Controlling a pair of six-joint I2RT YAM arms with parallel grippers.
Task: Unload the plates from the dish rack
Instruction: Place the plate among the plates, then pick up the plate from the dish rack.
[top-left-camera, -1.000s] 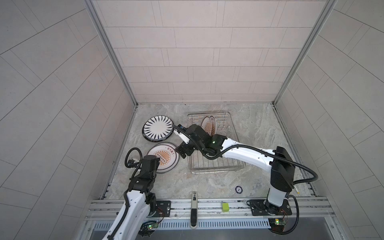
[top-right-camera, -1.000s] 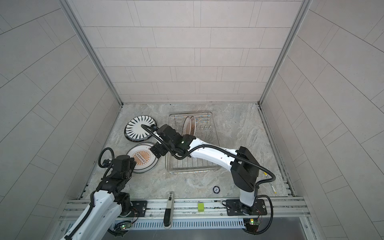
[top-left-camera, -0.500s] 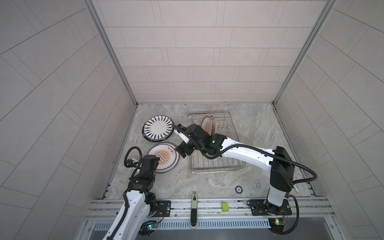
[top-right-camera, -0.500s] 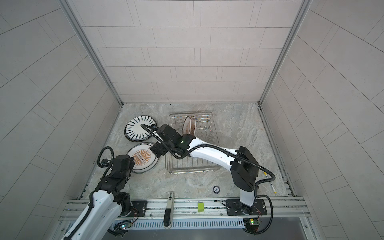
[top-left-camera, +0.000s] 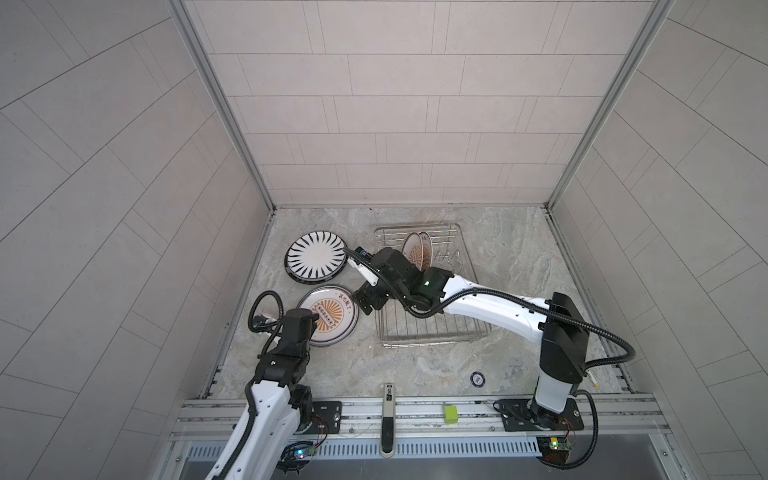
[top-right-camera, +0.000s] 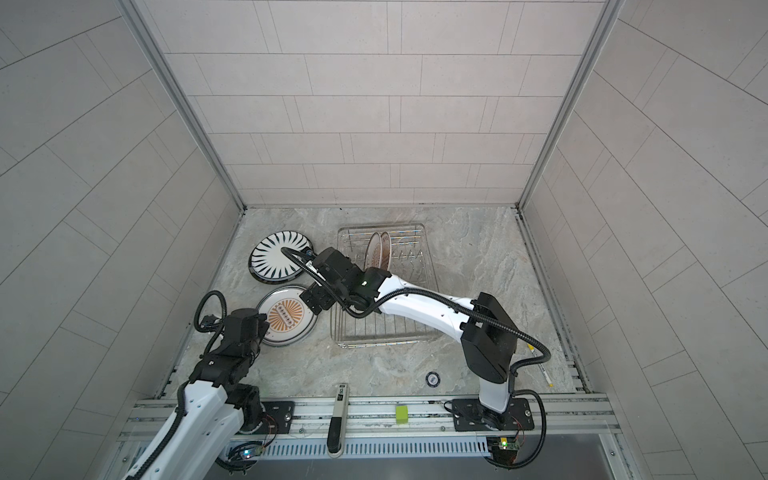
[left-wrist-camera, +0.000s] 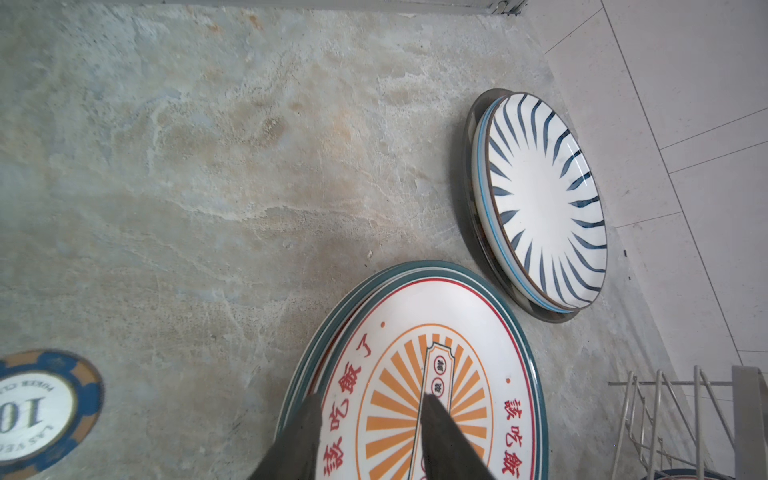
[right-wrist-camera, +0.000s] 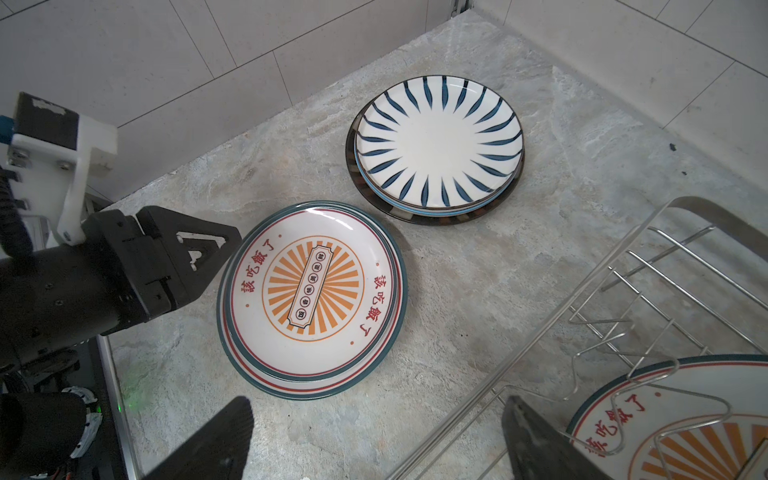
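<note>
Two stacks of plates lie flat on the table left of the dish rack (top-left-camera: 432, 337) (top-right-camera: 382, 337): a striped stack (top-left-camera: 316, 262) (top-right-camera: 279, 258) (left-wrist-camera: 544, 199) (right-wrist-camera: 438, 139) and, nearer the front, an orange sunburst stack (top-left-camera: 334, 320) (top-right-camera: 293, 320) (left-wrist-camera: 457, 332) (right-wrist-camera: 311, 291). Two more sunburst plates (top-left-camera: 417, 249) (top-right-camera: 378, 251) (right-wrist-camera: 685, 424) stand upright in the rack. My left gripper (top-left-camera: 316, 317) (left-wrist-camera: 372, 401) (right-wrist-camera: 230, 241) hovers open over the near rim of the sunburst stack, holding nothing. My right gripper (top-left-camera: 369, 301) (right-wrist-camera: 376, 409) stands wide open between that stack and the rack's left rim.
A blue poker chip (top-left-camera: 478, 379) (left-wrist-camera: 37, 411) lies near the front right. The left wall runs close to the left of both stacks. A black-and-white tool (top-left-camera: 387, 415) and a green block (top-left-camera: 451, 413) sit on the front rail. Upright wire prongs (right-wrist-camera: 623, 332) fill the rack's middle.
The left gripper's jaws have spread a little over the sunburst plate and the left arm has eased back slightly. The right arm has barely moved.
</note>
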